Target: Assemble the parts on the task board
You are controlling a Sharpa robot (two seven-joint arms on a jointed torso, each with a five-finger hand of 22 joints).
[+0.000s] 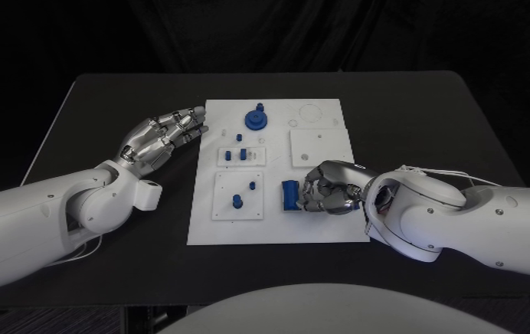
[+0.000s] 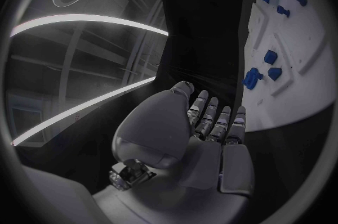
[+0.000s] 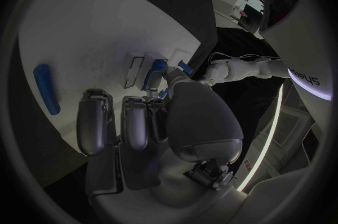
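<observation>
Head view: I've got the white rectangular task board (image 1: 279, 227) sitting mid-frame, and my right hand (image 1: 329, 187) is parked at its lower right part, fingers curled, just beside a small blue cylinder-shaped part (image 1: 289, 194) lying there. Can't tell if it's actually pinching it, or even touching it at all. Probably lining up a grab, I reckon. My left hand (image 1: 165, 139) hovers off the board's left edge, fingers straight and apart, holding nothing, likely staying clear. The blue round gear-like part (image 1: 256, 120) already stands in the board, upper middle.
</observation>
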